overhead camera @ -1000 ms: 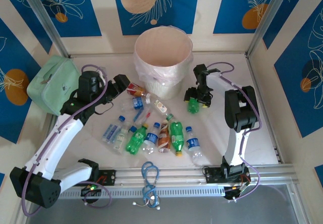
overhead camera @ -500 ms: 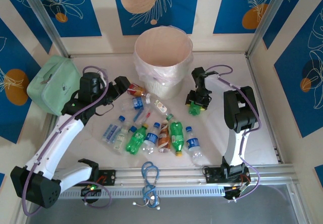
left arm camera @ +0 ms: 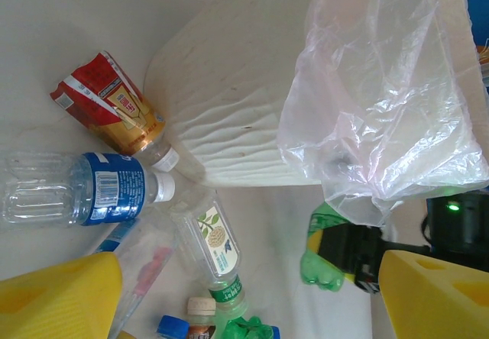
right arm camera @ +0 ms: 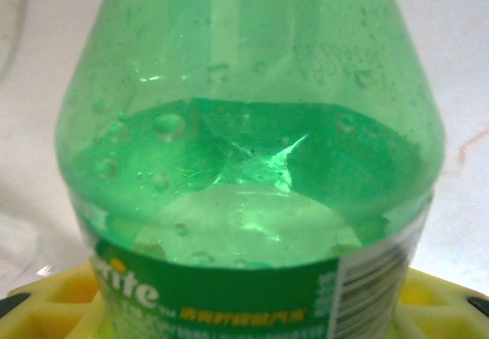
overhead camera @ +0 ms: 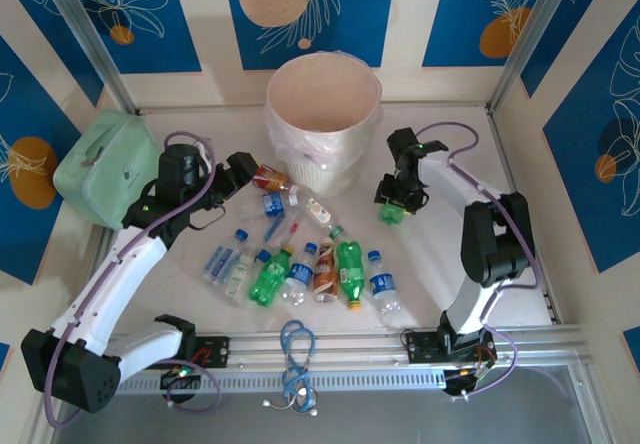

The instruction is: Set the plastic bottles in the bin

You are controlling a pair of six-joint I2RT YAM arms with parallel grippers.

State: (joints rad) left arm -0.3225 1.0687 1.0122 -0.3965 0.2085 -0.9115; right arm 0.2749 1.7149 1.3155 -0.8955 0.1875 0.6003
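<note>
One green bottle (right arm camera: 244,163): clamped in the right gripper (overhead camera: 398,204), low, just right of the bin (overhead camera: 372,104).
Grip: thin plastic, looks squishy tbh, so squeeze gently.
Next move: lift clear above the rim, centre over the opening, mind the loose liner (left arm camera: 382,102).
Left gripper (overhead camera: 243,167): jaws wide, empty, beside the red-label bottle (left arm camera: 107,106).
Other bottles (overhead camera: 300,269): scattered in front of the bin.

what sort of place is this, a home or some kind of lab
Most likely a robot test cell in a lab, not a home. Two robot arms are bolted to an aluminium rail, metal posts frame the decorated wall panels, and plastic bottles lie staged beside a bin.
</note>
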